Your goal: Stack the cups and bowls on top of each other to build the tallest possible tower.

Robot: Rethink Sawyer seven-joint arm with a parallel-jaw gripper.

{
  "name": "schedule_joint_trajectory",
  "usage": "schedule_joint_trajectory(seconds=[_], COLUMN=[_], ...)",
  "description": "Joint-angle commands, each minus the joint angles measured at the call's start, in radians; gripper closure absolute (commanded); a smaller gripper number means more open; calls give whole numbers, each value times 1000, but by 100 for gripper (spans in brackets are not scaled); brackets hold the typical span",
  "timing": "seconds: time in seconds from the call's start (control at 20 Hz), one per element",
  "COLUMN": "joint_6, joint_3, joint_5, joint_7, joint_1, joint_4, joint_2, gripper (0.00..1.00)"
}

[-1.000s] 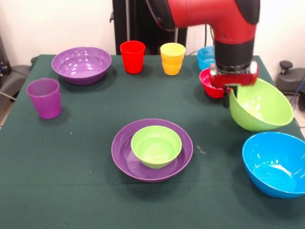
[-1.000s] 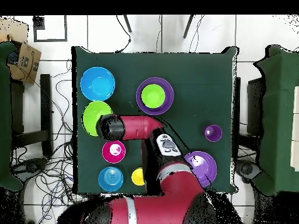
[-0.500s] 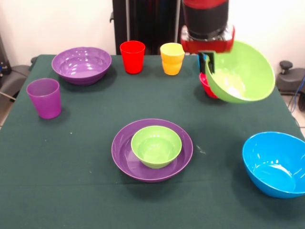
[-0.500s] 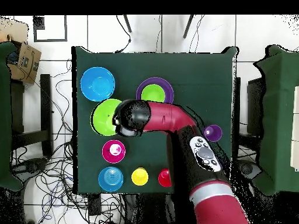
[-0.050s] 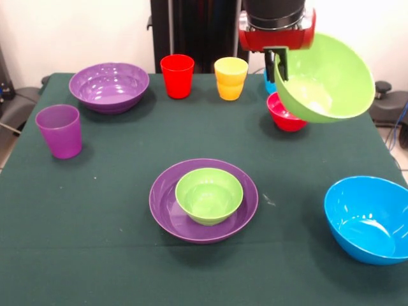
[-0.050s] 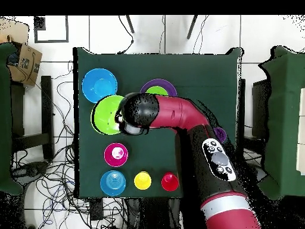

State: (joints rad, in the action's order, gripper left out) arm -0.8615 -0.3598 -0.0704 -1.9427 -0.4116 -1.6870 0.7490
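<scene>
Blue bowl [image 5: 368, 218] sits at the near right corner of the desk [image 5: 95, 255]. Mid-desk, nearer the front edge: small green bowl [image 5: 209, 194] nested inside a shallow purple bowl [image 5: 171, 207], a low start to the tower. Purple cup [image 5: 59, 131] near the left edge. Further back on the right, the end effector [image 5: 278, 64] is clamped on the rim of the large lime bowl [image 5: 328, 80], held tilted and high in front of the small red bowl [image 5: 285, 112], with the light blue bowl [image 5: 268, 81] mostly hidden behind. Along the far edge: big purple bowl [image 5: 109, 86], red cup [image 5: 177, 76], yellow cup [image 5: 231, 78].

Step looks like carrying the lime bowl to the centre pair. Best to level it, centre it over the small green bowl, lower slow and release only once seated; a rim grip lets it swing.

Desk wears dark green cloth. White tiled floor around, cables [image 6: 56, 95] loose, cardboard box [image 6: 22, 59] off one corner.
</scene>
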Motion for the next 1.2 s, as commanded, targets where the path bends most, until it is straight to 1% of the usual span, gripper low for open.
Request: schedule_joint_trajectory(seconds=[0.05,0.2,0.45,0.55,0.9,1.2], joint_6=[-155,-157,-152,-156,-240,-294], joint_3=[-97,-111,-124,-128,-158,-186], joint_5=[-4,-19,-49,-61,-90,-117], joint_7=[130,151,179,192,271,318], joint_1=[-24,-41,-67,-72,-123,-173], joint_4=[100,144,206,248,370,432], joint_2=[-10,-57,-113,-148,-227,-269], gripper=[100,100,100,100,100,100])
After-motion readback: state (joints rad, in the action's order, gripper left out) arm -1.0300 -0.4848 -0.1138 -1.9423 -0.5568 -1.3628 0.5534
